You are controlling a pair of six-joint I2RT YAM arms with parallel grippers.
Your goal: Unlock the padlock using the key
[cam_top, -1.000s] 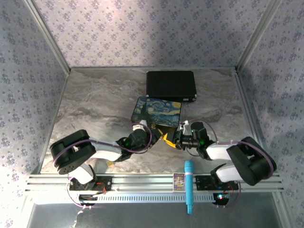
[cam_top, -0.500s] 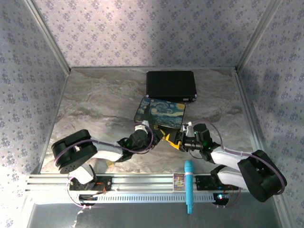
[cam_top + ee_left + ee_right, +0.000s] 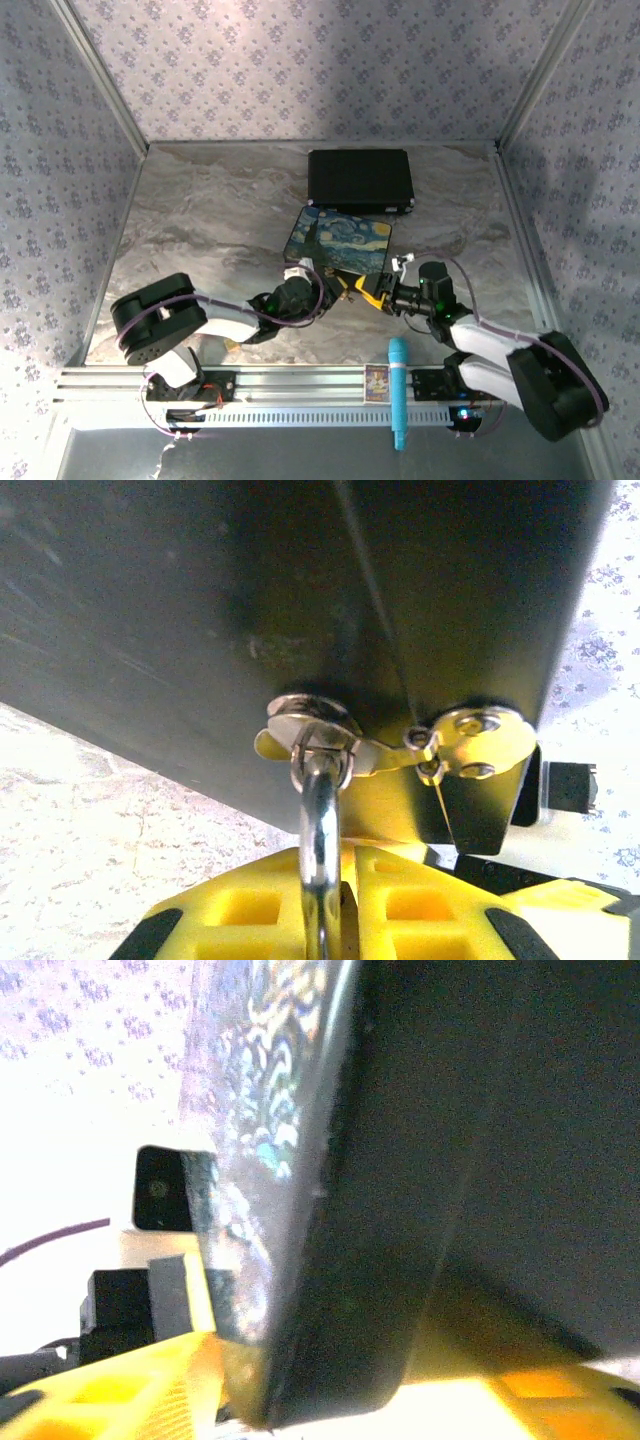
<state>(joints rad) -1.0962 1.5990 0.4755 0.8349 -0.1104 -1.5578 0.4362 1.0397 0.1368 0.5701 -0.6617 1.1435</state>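
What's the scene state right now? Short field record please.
padlock: shackle threaded through the hasp on the painted box
left gripper: shut on padlock, at the box's near edge
right gripper: box corner between its fingers; grip unclear
black case: behind the box
teal marker: across the rail

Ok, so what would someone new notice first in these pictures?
The painted box with its swirling night sky, mid-table in front of a black case, where the left gripper and right gripper meet at its near edge. In the left wrist view, the padlock's silvery shackle passes through the box's hasp and runs down between yellow fingers.
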